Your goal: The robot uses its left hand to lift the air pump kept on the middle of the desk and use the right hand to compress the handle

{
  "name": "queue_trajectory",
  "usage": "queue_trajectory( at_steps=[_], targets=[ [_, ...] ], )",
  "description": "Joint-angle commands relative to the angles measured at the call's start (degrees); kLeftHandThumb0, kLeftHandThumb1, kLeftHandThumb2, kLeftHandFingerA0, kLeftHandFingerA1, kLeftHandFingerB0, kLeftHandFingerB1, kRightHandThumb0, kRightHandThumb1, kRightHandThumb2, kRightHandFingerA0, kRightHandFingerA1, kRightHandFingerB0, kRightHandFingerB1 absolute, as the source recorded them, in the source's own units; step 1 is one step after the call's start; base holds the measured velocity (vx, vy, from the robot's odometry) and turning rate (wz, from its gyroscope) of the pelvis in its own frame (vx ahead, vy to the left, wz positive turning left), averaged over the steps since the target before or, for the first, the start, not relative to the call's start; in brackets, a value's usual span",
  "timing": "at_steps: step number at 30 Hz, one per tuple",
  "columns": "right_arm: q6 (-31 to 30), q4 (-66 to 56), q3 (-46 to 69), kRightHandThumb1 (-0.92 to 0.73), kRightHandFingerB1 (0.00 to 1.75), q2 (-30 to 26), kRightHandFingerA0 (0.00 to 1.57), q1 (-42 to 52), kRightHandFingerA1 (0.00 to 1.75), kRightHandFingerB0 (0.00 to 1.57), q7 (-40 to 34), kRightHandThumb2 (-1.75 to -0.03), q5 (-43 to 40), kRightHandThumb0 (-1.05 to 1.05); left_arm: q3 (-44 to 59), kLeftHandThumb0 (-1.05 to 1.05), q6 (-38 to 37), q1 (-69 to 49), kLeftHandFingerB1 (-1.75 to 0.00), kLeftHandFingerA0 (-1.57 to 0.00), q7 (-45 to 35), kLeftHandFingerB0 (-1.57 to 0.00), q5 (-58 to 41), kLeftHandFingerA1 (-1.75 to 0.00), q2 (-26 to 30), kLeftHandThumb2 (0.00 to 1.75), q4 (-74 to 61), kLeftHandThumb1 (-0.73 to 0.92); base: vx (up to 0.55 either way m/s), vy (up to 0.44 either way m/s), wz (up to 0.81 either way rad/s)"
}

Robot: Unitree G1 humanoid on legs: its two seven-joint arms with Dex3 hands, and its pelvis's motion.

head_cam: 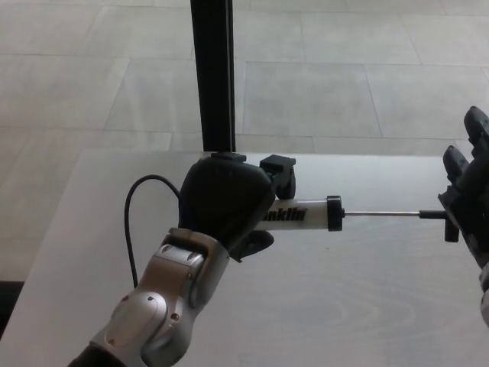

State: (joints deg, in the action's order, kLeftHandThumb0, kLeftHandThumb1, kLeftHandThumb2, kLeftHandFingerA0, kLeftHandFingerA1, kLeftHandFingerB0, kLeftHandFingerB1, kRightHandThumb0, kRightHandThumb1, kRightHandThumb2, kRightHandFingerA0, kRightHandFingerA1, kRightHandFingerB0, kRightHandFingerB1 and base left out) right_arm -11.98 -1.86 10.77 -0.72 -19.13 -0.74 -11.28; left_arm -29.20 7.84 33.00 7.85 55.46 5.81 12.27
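Observation:
My left hand (225,202) is shut on the air pump, held level above the desk (367,306). The pump's white barrel (302,214), with black lettering, sticks out of the hand to the right. A thin metal rod (382,213) runs on from it, mostly drawn out, to the black T-handle (451,224). My right hand (467,195) comes in at the right edge, right behind that handle and touching or nearly touching it. Its fingers (456,164) stand up and apart, not wrapped around the handle.
A black cable (131,229) loops off my left wrist over the desk's left part. A black vertical post (212,76) stands behind the desk's far edge. Grey floor tiles lie beyond.

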Motion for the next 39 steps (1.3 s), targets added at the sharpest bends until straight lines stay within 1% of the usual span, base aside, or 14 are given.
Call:
queue_trajectory(
  at_steps=[1, 10, 11, 14, 21, 22, 23, 26, 30, 31, 32, 33, 35, 39],
  targets=[
    [2.11, 0.32, -0.70, -0.92, 0.14, 1.04, 0.00, -1.13, 0.14, 0.00, -0.96, -1.31, 0.40, -0.93, 0.12, -0.20, 1.04, 0.87, -1.49, -0.98, 0.42, -0.73, -0.52, -1.75, -1.34, 1.05, 0.25, 0.58, 0.00, 0.000, 0.00],
    [0.81, 0.05, -2.67, -0.87, 0.17, 1.98, 0.00, -3.27, 0.15, 0.01, -2.08, -1.29, 1.53, -0.91, -0.97, -0.19, 3.44, 1.67, -1.54, -0.93, -1.19, -0.68, 0.19, -1.75, -3.49, 0.99, 1.31, 0.63, 0.00, 0.000, 0.00],
    [0.99, 0.15, -3.12, -0.85, 0.20, 2.14, 0.00, -3.38, 0.17, 0.01, -2.29, -1.29, 1.99, -0.88, -1.22, -0.28, 4.31, 2.17, -1.19, -1.21, -1.42, -0.91, 0.62, -1.39, -4.03, 1.10, 1.69, 0.58, 0.00, 0.000, 0.00],
    [1.25, 0.52, -3.83, -0.82, 0.21, 1.82, 0.00, -3.62, 0.15, 0.00, -2.31, -1.04, 2.62, -0.96, -1.62, -0.18, 3.95, 2.68, -1.48, -0.96, 0.25, -0.74, 1.08, -1.75, -4.02, 0.98, 2.51, 0.62, 0.00, 0.000, 0.00],
    [1.11, 0.77, -4.39, -0.84, 0.21, 2.09, 0.00, -4.15, 0.18, 0.01, -2.30, -1.28, 2.49, -0.86, -1.98, -0.17, 5.47, 3.79, -0.99, -0.97, 0.63, -0.87, 1.03, -1.72, -5.34, 1.02, 4.00, 0.58, 0.00, 0.000, 0.00],
    [1.18, 0.82, -4.52, -0.92, 0.25, 2.20, 0.00, -4.11, 0.20, 0.01, -2.37, -0.90, 2.56, -0.92, -1.83, -0.17, 5.99, 3.92, -0.90, -0.98, 0.51, -0.87, 0.84, -1.70, -5.83, 1.01, 4.16, 0.59, 0.00, 0.000, 0.00],
    [2.19, 1.35, -5.03, -0.85, 0.24, 2.19, 0.00, -4.01, 0.21, 0.04, -2.30, -1.29, 3.23, -0.84, -1.98, -0.17, 6.72, 4.51, -0.92, -1.12, 0.37, -0.92, 1.20, -1.64, -6.28, 1.03, 4.74, 0.55, 0.00, 0.000, 0.00],
    [2.87, 1.51, -5.57, -0.88, 0.25, 2.49, 0.00, -3.96, 0.19, 0.09, -3.22, -1.30, 4.36, -0.90, -1.92, -0.17, 7.49, 5.09, -1.24, -0.94, 0.39, -0.80, 1.39, -1.75, -6.85, 1.02, 5.30, 0.59, 0.00, 0.000, 0.00],
    [2.93, 1.99, -5.74, -0.90, 0.25, 2.86, 0.00, -4.14, 0.19, 0.09, -3.40, -1.31, 4.51, -0.92, -1.94, -0.18, 8.60, 5.95, -1.09, -0.95, 0.58, -0.82, 1.61, -1.74, -7.53, 0.98, 6.06, 0.62, 0.00, 0.000, 0.00],
    [3.52, 2.35, -5.68, -0.91, 0.26, 3.18, 0.00, -4.21, 0.20, 0.08, -3.32, -1.31, 4.25, -0.93, -1.65, -0.23, 9.26, 6.03, -0.86, -1.21, 0.58, -0.81, 1.24, -1.34, -8.16, 1.10, 6.12, 0.55, 0.00, 0.000, 0.00],
    [3.64, 2.27, -5.90, -0.92, 0.26, 3.52, 0.00, -4.10, 0.19, 0.09, -3.22, -1.31, 4.17, -0.93, -1.74, -0.16, 9.31, 6.16, -0.90, -0.96, 0.87, -0.85, 1.29, -1.70, -8.34, 1.03, 6.19, 0.58, 0.00, 0.000, 0.00],
    [4.06, 2.35, -5.86, -0.92, 0.26, 3.84, 0.02, -4.06, 0.19, 0.08, -2.91, -1.31, 3.75, -0.92, -1.59, -0.22, 10.09, 6.23, -0.96, -1.20, 0.77, -0.83, 1.21, -1.32, -8.88, 1.11, 6.23, 0.56, 0.00, 0.000, 0.00],
    [4.89, 2.91, -5.95, -0.90, 0.28, 4.05, 0.05, -4.12, 0.22, 0.08, -2.57, -1.29, 3.78, -0.91, -1.39, -0.17, 10.51, 6.26, -1.00, -0.97, 0.68, -0.83, 0.94, -1.71, -9.26, 1.01, 6.30, 0.60, 0.00, 0.000, 0.00],
    [5.98, 4.12, -6.32, -0.86, 0.32, 4.93, 0.06, -4.61, 0.25, 0.08, -2.93, -1.28, 4.34, -0.88, -1.62, -0.17, 10.83, 6.67, -0.75, -1.00, 1.62, -0.85, 1.22, -1.62, -10.08, 1.02, 7.02, 0.57, 0.00, 0.000, 0.00]
  ],
)
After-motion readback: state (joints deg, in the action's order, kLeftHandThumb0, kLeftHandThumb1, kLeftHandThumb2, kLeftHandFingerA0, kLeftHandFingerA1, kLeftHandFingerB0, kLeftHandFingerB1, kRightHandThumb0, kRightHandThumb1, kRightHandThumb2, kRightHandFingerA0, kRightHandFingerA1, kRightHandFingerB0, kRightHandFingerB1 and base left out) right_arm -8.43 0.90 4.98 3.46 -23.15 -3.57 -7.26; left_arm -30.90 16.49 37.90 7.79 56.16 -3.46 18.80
